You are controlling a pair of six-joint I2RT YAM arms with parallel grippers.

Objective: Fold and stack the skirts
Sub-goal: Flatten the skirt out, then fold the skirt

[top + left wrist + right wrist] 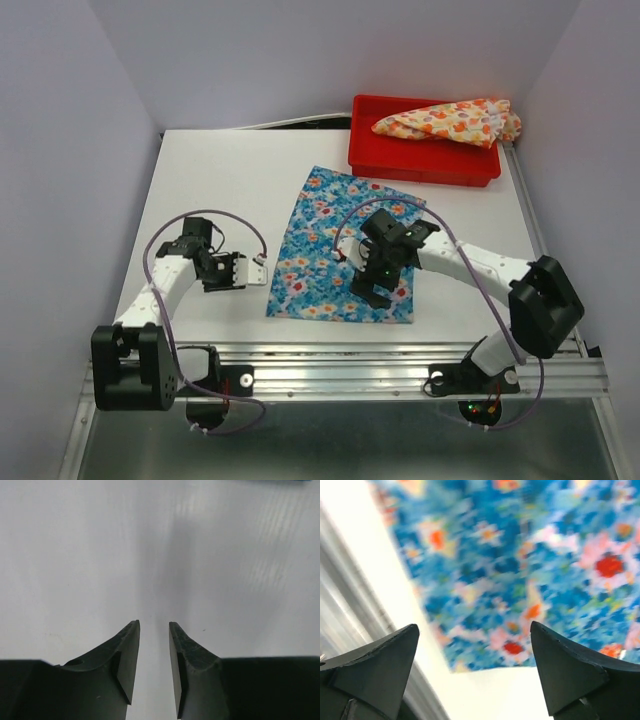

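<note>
skirt (pixel 310 240): on table (pixel 220 180), centre | second skirt (pixel 450 122): in tray (pixel 420 170) | tray: table's far right corner

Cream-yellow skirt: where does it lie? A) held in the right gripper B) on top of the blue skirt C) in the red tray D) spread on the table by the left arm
C: the cream-yellow skirt lies bunched in the red tray, apart from the blue skirt, which is spread flat.

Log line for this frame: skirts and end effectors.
blue skirt: spread on table | cream skirt: bunched in tray | left end effector: part open, empty | right end effector: open above blue skirt
</note>
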